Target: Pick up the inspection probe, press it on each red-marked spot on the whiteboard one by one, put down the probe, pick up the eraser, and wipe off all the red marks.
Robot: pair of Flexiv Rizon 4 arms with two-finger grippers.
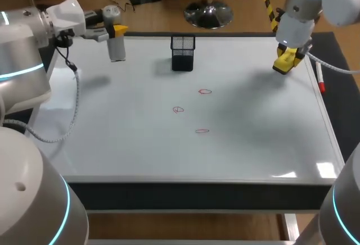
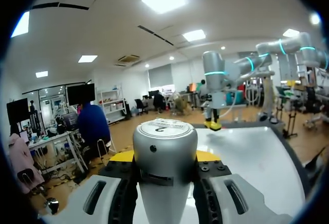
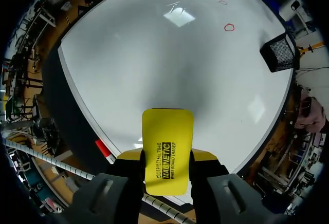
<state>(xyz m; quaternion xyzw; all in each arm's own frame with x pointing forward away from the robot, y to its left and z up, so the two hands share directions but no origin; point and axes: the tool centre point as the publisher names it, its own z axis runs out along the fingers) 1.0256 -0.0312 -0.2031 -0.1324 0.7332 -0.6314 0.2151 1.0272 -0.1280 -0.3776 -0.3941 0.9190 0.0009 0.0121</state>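
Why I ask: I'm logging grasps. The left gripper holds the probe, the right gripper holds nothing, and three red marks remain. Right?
Not quite. The right gripper is shut on the eraser, as the right wrist view shows. The rest stands: the left gripper holds the probe, and three red marks remain.

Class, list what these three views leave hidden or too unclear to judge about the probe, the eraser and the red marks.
Probe: lower end hidden by its own body in the left wrist view.
Eraser: wiping face unseen; the right wrist view shows only its printed back.
Red marks: none shows in the left wrist view, where the probe fills the middle.
Mesh holder: contents too dark to tell in the head view.
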